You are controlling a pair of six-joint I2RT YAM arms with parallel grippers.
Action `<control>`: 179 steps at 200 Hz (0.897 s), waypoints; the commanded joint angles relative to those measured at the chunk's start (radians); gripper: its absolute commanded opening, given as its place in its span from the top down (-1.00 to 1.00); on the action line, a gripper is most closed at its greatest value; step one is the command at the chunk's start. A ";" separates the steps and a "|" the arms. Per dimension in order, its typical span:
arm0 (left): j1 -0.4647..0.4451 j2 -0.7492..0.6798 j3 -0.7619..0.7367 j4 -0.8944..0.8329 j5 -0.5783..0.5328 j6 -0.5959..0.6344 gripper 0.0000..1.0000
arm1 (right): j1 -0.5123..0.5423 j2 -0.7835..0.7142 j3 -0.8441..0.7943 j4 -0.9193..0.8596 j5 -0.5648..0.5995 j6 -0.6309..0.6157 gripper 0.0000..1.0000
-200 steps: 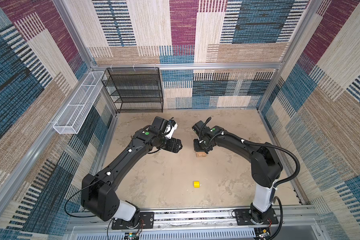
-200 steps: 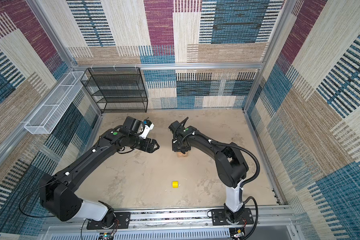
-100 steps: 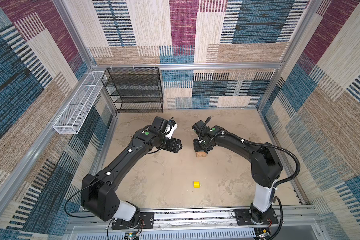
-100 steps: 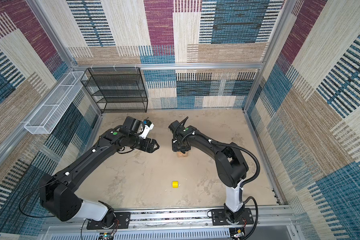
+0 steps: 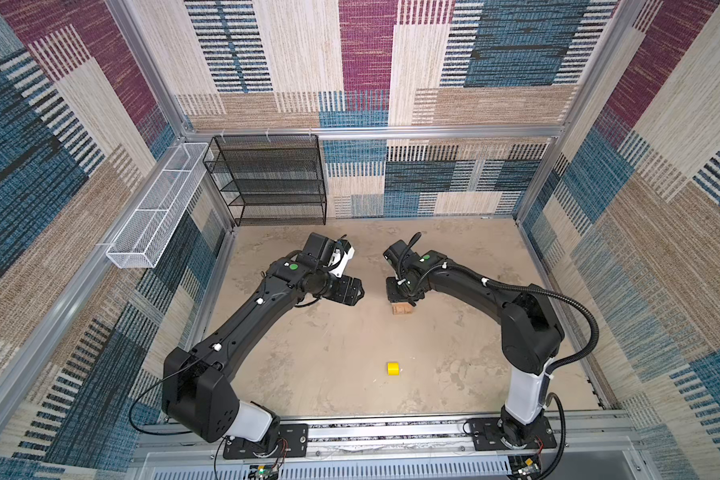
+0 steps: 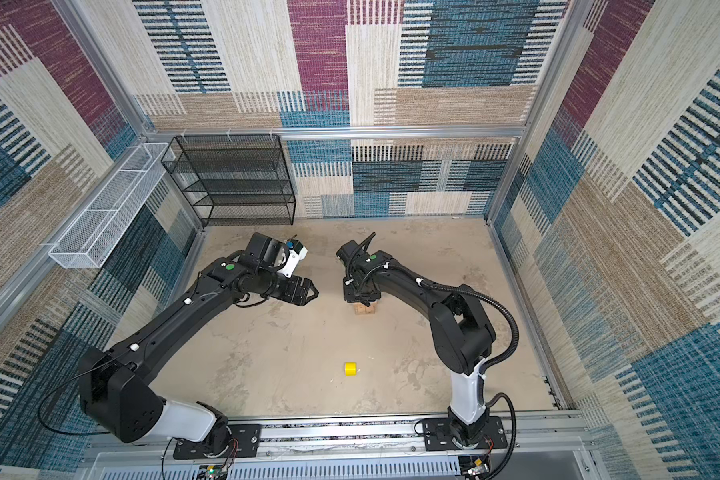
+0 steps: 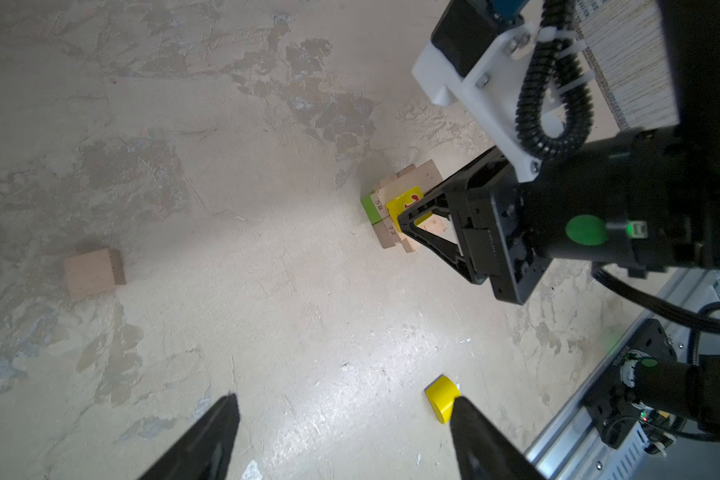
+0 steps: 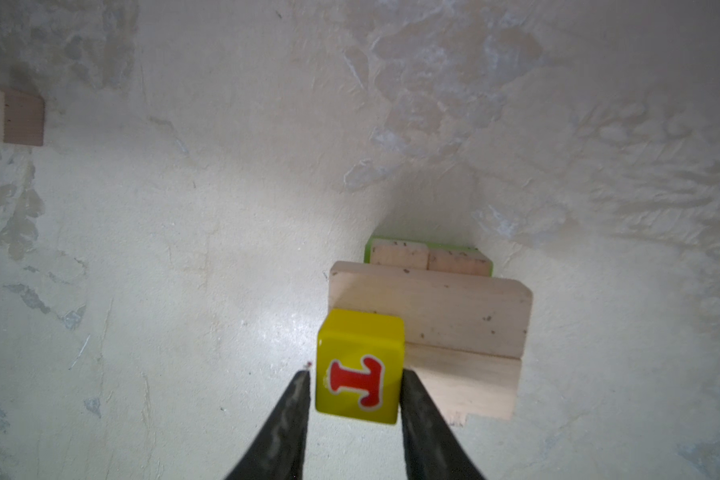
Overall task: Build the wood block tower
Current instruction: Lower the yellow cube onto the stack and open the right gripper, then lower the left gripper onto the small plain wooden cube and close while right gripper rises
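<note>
Between right tool [image 8: 356, 374] jaws: yellow cube [image 8: 360, 365] atop tower [image 8: 454, 316] edge.

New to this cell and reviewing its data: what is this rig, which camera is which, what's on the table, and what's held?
Two black robot arms, each ending in a two-finger gripper, work over a beige table. Two pictures look down from overhead, side by side and nearly identical. The other two come from a camera on each arm's wrist, looking along its fingers.

On the table stands a small tower of tan planks with a green brick low down. A loose tan block and a yellow cylinder lie apart from it.

The right gripper is at the tower's top, its fingers either side of a yellow cube with a red letter. Whether it grips the cube or only flanks it, I cannot tell. The left gripper is open and holds nothing.
</note>
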State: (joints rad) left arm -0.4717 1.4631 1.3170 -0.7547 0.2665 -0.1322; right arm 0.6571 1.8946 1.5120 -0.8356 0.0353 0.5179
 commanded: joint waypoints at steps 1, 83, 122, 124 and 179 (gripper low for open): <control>0.003 -0.002 -0.002 0.013 0.007 -0.027 -0.69 | 0.000 0.003 0.011 0.001 0.012 -0.006 0.19; 0.013 -0.014 -0.010 0.018 -0.050 -0.019 -0.69 | 0.001 -0.018 0.052 -0.023 0.023 -0.016 -0.18; 0.028 -0.025 -0.024 0.015 -0.165 0.004 -0.69 | 0.001 -0.035 0.083 -0.034 0.046 -0.054 -0.41; 0.029 -0.025 -0.024 0.015 -0.170 0.005 -0.69 | 0.001 -0.036 0.103 -0.033 0.048 -0.055 -0.41; 0.126 0.060 0.008 0.002 -0.180 -0.029 -0.70 | 0.000 -0.124 0.057 0.071 0.067 -0.122 -0.41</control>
State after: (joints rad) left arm -0.3813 1.4895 1.3052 -0.7467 0.1017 -0.1318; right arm 0.6571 1.8091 1.6012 -0.8410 0.0872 0.4400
